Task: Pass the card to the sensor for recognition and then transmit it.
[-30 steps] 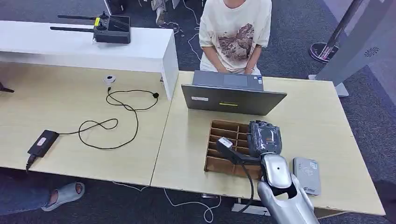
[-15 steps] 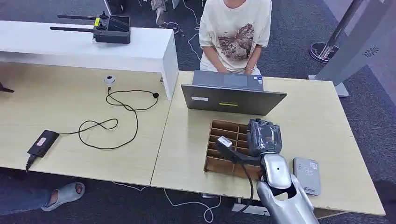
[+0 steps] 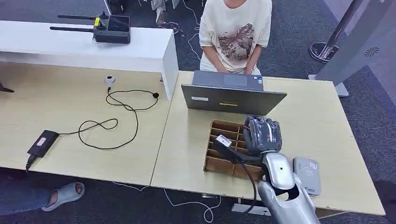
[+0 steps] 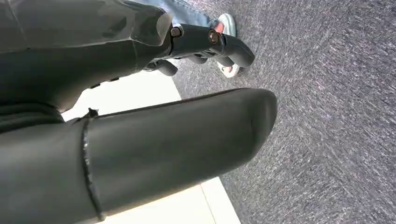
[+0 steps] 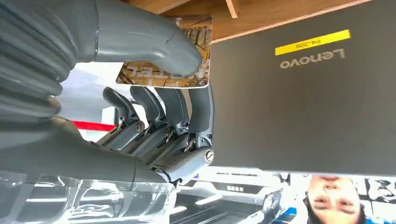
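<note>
Pinching the card [image 5: 163, 70] between thumb and fingers [image 5: 198, 109], the right hand [image 3: 262, 135] is hovering over the wooden divider box [image 3: 224, 151] just in front of the laptop [image 3: 232, 98], with the grey sensor [image 3: 307, 175] lying beside it, while the left hand's [image 4: 205, 42] fingers are hanging curled and empty.

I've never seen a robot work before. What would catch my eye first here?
The silver right hand hovers over a wooden divided box on the desk, pinching a card between thumb and fingers. Just beyond the box stands an open grey laptop with a person seated behind it. A grey card sensor lies near the desk's front edge, right of the arm.
</note>
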